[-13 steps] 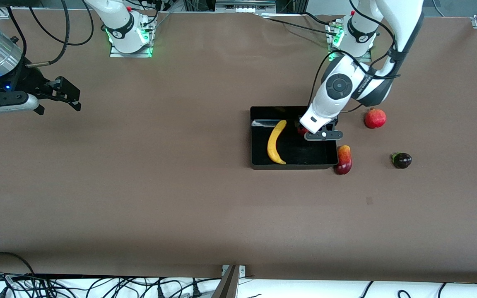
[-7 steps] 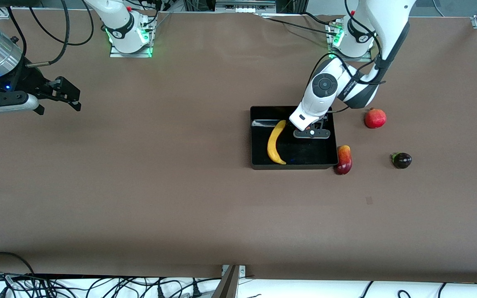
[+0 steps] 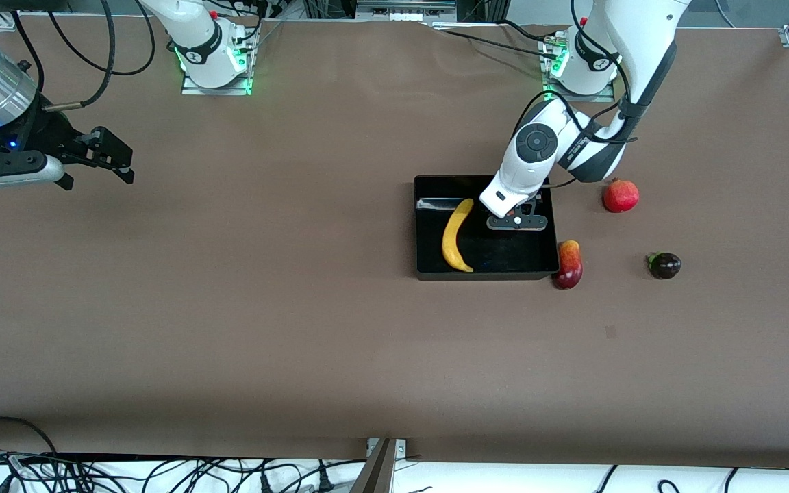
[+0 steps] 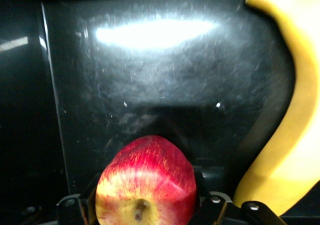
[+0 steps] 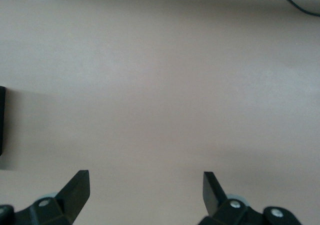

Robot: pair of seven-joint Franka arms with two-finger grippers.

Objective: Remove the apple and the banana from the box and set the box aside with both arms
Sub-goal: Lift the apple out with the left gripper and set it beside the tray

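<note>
Two fruits lie in the box (image 3: 429,226): the apple (image 4: 147,182) sits between the left hand's (image 3: 516,213) part-closed fingers; the banana (image 3: 456,236) lies beside; the right hand (image 5: 145,190) waits apart over the counter (image 3: 264,308)

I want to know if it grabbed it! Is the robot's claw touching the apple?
Touching. The left wrist view shows the left gripper's fingers pressed against both sides of the apple.
</note>
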